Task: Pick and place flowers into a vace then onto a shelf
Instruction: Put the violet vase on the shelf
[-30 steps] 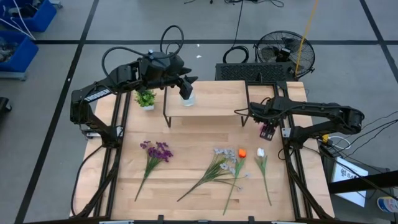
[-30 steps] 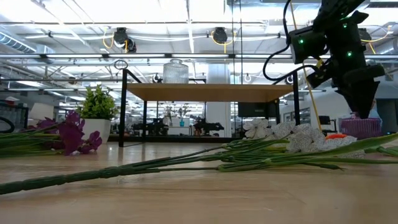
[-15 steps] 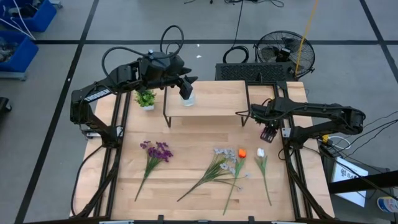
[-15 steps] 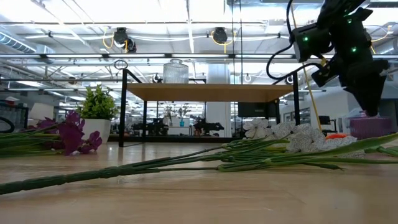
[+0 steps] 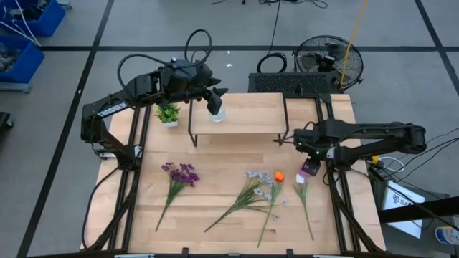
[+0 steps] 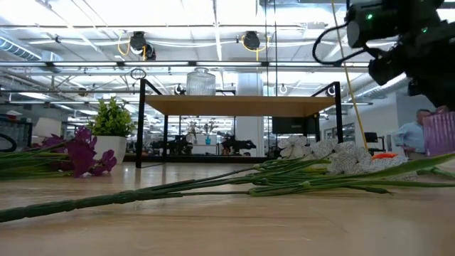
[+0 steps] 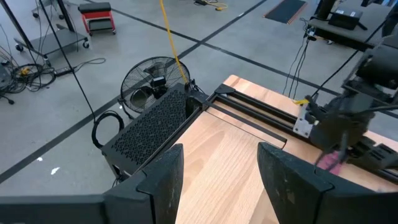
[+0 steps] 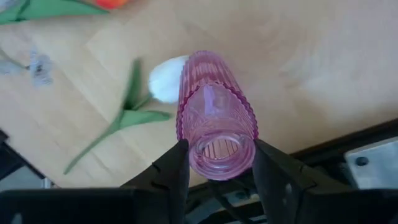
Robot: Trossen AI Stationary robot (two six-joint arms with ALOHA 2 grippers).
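The flowers lie flat on the table: a purple bunch [image 5: 181, 173], a white and pale-blue spray [image 5: 257, 179], an orange bloom [image 5: 279, 175] and a white bud [image 5: 300, 177]. My right gripper [image 5: 310, 162] is shut on a pink ribbed vase [image 8: 214, 118], which it holds over the white bud [image 8: 165, 78]. The shelf [image 5: 247, 115] stands at the far side on black legs. A clear glass jar [image 5: 215, 111] stands on its top. My left gripper [image 5: 215, 96] hovers open high above that jar and touches nothing. My right gripper pinches the pink vase between its two fingers [image 8: 176, 169] on the outer wall just below the rim [image 8: 245, 127]. The fingers come from above, pointing down. The vase hangs below them, tilted. Whether its lower end [image 6: 439, 146] touches the table cannot be told.
A small potted plant [image 5: 168, 113] stands left of the shelf. A black mesh tray [image 5: 294, 82] and a fan [image 5: 330, 61] sit beyond the far edge. Bare wood lies between the shelf and the flowers. A person [image 6: 412, 132] shows far behind the table.
My right gripper has carried the pink vase toward the table's near edge, from beside the shelf's right leg to over the white bud. It has shut on the vase. The flowers have not moved.
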